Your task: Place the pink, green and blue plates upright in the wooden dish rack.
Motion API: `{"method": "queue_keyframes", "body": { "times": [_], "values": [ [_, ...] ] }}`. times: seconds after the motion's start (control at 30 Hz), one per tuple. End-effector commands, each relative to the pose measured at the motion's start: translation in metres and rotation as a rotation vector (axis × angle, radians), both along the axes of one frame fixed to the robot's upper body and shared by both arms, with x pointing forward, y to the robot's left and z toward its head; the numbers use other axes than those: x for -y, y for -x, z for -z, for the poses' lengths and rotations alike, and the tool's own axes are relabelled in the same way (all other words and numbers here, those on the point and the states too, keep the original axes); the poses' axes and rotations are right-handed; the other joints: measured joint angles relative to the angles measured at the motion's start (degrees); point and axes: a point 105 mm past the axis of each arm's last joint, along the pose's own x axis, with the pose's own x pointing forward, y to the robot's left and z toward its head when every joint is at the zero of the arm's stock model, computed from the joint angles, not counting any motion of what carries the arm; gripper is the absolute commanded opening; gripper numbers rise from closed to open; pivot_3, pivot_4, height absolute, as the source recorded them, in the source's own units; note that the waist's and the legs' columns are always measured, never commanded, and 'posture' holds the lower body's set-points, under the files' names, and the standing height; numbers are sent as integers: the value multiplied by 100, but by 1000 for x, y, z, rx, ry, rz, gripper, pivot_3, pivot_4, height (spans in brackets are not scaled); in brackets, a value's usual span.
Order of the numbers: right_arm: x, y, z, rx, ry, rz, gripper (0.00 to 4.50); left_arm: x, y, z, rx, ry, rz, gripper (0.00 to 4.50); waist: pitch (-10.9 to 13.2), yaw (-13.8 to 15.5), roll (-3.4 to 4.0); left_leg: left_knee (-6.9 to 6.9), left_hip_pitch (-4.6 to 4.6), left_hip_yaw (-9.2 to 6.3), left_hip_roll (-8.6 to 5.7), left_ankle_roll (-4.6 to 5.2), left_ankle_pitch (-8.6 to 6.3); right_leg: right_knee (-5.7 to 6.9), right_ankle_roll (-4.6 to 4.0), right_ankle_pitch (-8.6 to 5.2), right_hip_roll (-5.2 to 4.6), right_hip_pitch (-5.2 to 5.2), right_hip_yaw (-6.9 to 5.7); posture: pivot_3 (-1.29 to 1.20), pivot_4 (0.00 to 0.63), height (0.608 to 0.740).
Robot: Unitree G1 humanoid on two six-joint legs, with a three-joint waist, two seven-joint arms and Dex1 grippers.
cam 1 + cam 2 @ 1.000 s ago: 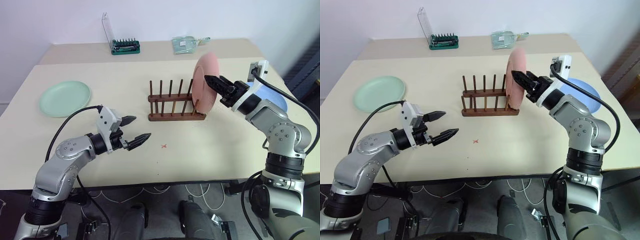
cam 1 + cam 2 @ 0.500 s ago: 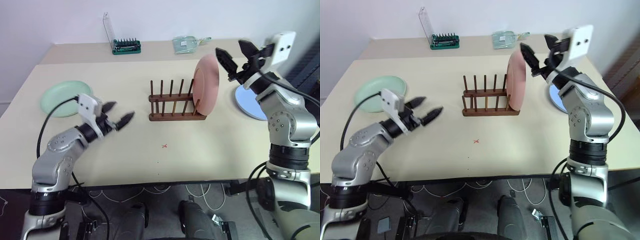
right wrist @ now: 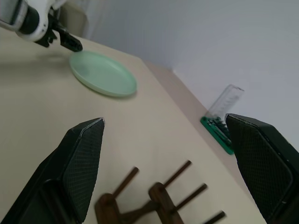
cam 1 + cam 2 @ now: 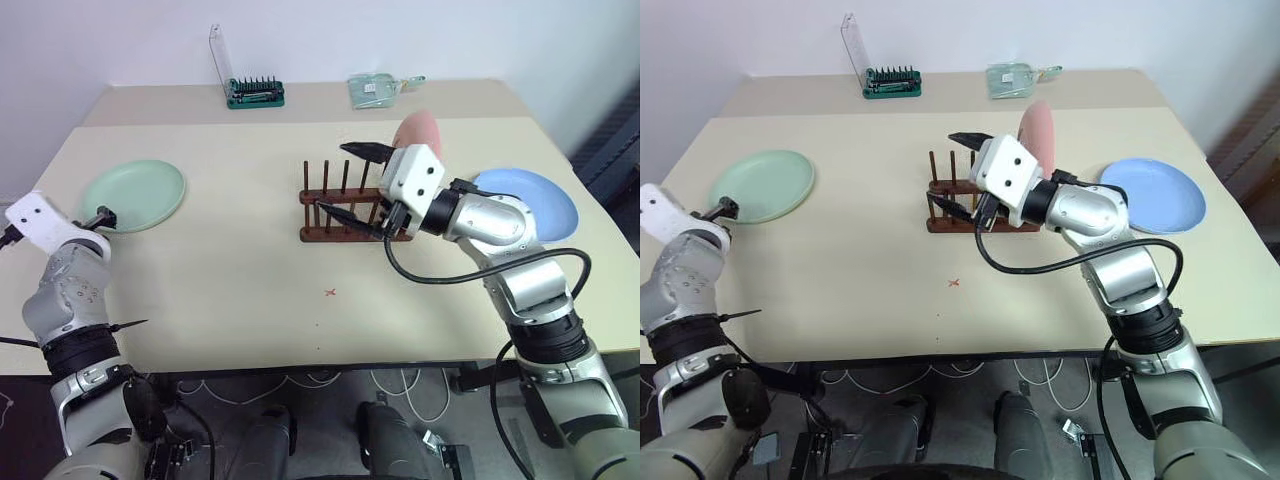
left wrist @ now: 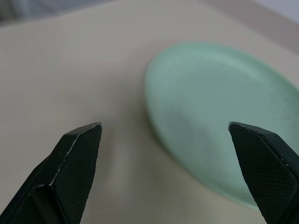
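Left eye view: pink plate point(image 4: 424, 131) upright at the wooden dish rack point(image 4: 352, 215) right end; green tool holder point(image 4: 253, 93) behind. Right gripper point(image 4: 355, 182), spread empty, has released it, now over the rack. Left gripper point(image 5: 173, 163), spread, has swung beside the green plate point(image 4: 134, 195). Blue plate point(image 4: 528, 202) flat.

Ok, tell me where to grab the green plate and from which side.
Grip the green plate by its thin raised rim, on the edge nearest the left end effector. It lies flat on the table, so only the rim offers a pinch: one finger over the lip, one sliding under. The end effector is open and already faces that edge, so coming in low from there looks best.
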Motion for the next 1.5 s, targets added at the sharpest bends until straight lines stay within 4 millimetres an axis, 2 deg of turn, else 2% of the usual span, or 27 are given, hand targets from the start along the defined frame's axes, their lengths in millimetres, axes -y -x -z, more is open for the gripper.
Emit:
{"method": "queue_keyframes", "body": {
  "times": [0.03, 0.13, 0.27, 0.3, 0.37, 0.57, 0.63, 0.7, 0.8, 0.87, 1.0, 1.1, 1.2, 1.33, 1.43, 1.5],
  "values": [
    [-5, 8, -7, 38, -15, -35, 4206, 8, -14, -10, 11, 39, 81, 4500, 0, -7, 0, 1, 0, 0, -2, 0, 0, 0, 0, 0, 0, 1, 0, 0, 150, 740],
    [-4, 7, -6, 47, -4, -28, 4206, 3, -17, 2, -23, 147, 29, 4500, 0, -23, -1, 2, 0, 0, 0, 0, 0, 3, 0, 0, 1, 0, -1, 0, 150, 740],
    [-1, 6, -6, 52, -6, -10, 4206, 2, -23, 7, -14, 230, -1, 4500, 0, -53, 0, 1, 3, 0, 2, 0, 0, 7, 0, 0, 1, -3, 0, 0, 150, 740],
    [0, 6, -5, 52, -6, -5, 4270, 2, -23, 9, -13, 242, -10, 3943, -1, -50, 0, 1, 4, 0, 2, -1, 0, 8, 0, 0, 1, -3, 0, 0, 150, 740],
    [1, 6, -4, 52, -5, 4, 4270, 3, -25, 10, -5, 258, -17, 3166, -1, -38, -1, 1, 3, 1, 2, -1, 0, 7, 0, 0, 0, -3, 0, 0, 150, 740],
    [1, 6, -2, 51, -3, 10, 4270, 4, -26, 10, -1, 259, -15, 54, -3, -19, -3, 3, 2, 1, 0, -2, 1, 7, 0, 1, -1, -2, 0, 0, 150, 740],
    [1, 6, -2, 53, -2, 11, 4270, 7, -27, 6, 8, 239, 11, 21, -4, -25, -2, 4, 3, 2, 0, -2, 1, 7, 0, 1, -1, 0, 0, 0, 150, 740],
    [1, 4, -4, 76, 3, 18, 4270, 17, -32, -8, 41, 181, 79, 21, -4, -31, -2, 4, 3, 2, 0, -2, 1, 7, 0, 1, -1, -1, 0, 0, 150, 740],
    [1, -2, -12, 128, 0, 50, 4270, 39, -37, -62, 235, 64, 174, 21, -3, -21, -5, 4, 2, 1, 1, -3, 1, 9, 0, 2, -1, -2, 0, 0, 150, 740],
    [0, -6, -17, 176, 18, 68, 4270, 62, -36, -96, 318, -51, 260, 21, 3, -19, -15, 10, -3, 1, 1, -4, 1, 8, -1, 2, -1, -2, 0, 0, 150, 740],
    [-7, -12, -18, 300, 117, 77, 4270, 110, -31, -138, 358, -334, 417, 21, 3, -41, -17, 12, -6, 3, 1, -8, 3, 6, -2, 4, 0, -4, 1, 0, 150, 740],
    [-17, -19, -12, 421, 247, 90, 4270, 152, -27, -168, 433, -346, 518, 21, 2, -41, -16, 12, -4, 5, 1, -8, 4, 8, -2, 4, 0, -4, 1, 0, 150, 740],
    [-21, -25, -7, 484, 310, 102, 4270, 182, -22, -180, 439, -415, 598, 21, 2, -59, -16, 13, -4, 6, 1, -15, 7, 6, -3, 4, 1, -4, 2, 0, 150, 740],
    [-24, -27, -7, 512, 319, 103, 4270, 199, -18, -189, 467, -372, 644, 21, 3, -66, -15, 12, -4, 8, 2, -28, 15, 5, -2, 4, 1, -5, 2, 0, 150, 740],
    [-23, -33, -6, 556, 361, 137, 4270, 226, -11, -196, 478, -366, 747, 21, 4, -55, -17, 12, -4, 8, 2, -28, 15, 6, -3, 4, 2, -5, 2, 0, 150, 740],
    [-20, -38, -6, 581, 388, 169, 4270, 236, -8, -198, 478, -355, 792, 21, 4, -48, -18, 16, -6, 8, 1, -29, 15, 5, -3, 4, 2, -5, 2, 0, 150, 740]
  ]
}}
